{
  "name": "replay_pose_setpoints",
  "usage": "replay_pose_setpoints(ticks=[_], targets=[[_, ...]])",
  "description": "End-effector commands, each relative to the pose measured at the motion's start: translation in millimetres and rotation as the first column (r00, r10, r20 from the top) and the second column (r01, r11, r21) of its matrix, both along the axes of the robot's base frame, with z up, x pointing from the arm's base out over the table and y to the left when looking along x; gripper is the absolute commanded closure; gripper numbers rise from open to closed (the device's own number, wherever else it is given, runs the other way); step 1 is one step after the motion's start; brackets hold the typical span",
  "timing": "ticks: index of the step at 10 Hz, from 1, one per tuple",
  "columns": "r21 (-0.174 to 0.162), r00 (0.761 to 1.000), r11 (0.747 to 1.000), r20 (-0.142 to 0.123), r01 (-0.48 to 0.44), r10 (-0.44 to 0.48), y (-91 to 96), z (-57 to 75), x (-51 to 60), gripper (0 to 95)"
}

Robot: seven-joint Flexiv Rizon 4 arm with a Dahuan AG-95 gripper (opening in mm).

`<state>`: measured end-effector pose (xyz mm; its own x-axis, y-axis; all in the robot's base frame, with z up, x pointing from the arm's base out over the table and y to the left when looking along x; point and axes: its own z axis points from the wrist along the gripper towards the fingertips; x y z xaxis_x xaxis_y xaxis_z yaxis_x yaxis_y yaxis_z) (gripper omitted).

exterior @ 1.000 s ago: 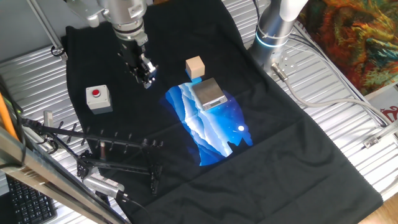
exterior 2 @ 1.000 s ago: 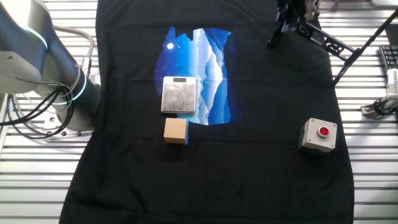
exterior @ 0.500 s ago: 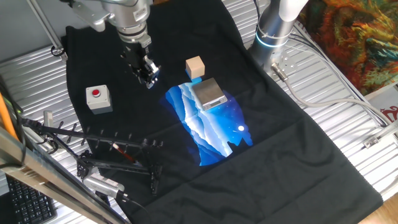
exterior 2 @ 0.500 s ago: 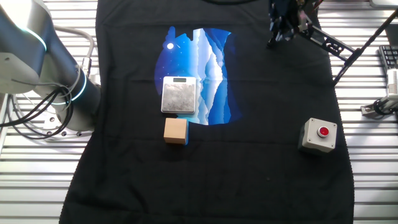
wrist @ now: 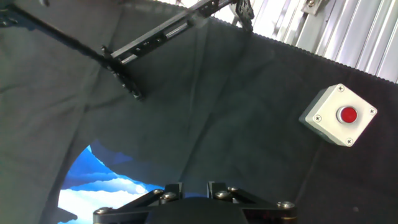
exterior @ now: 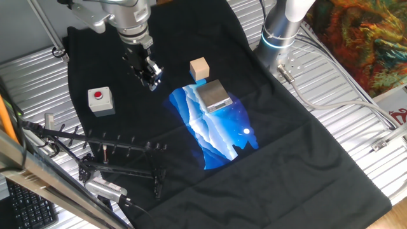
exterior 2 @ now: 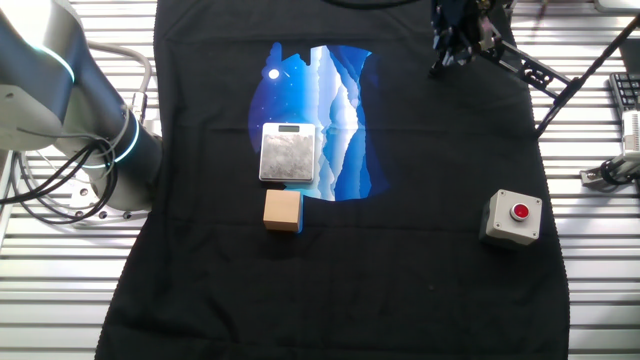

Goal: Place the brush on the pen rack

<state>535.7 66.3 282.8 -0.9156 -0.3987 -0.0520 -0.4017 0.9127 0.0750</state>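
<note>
The pen rack (exterior: 121,151) is a low black frame of thin bars with short pegs at the table's near left; its bars also cross the top of the hand view (wrist: 155,34) and show in the other fixed view (exterior 2: 522,68). Of the brush I see only a short reddish streak (exterior: 105,153) among the rack's bars. My gripper (exterior: 150,77) hangs above the black cloth, well away from the rack and right of the button box. Its jaws stand apart and hold nothing. Only the finger bases show in the hand view.
A grey box with a red button (exterior: 100,100) sits left of the gripper, also seen in the hand view (wrist: 339,115). A silvery square plate (exterior: 213,94) lies on the blue print, a wooden block just beside its edge. The arm's base (exterior: 283,25) stands at the back.
The gripper has hardly moved and now holds still. A longer red streak on the rack half a second ago now shows only as a short bit.
</note>
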Motion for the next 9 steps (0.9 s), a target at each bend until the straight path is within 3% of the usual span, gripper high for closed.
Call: replay_pose_setpoints(ticks=[1,9], targets=[[0.003,1.000,1.000,-0.003,-0.016,0.016,0.9,0.8,1.4,76.0],[0.002,0.999,0.999,-0.001,-0.054,0.054,2.9,3.5,2.8,76.0]])
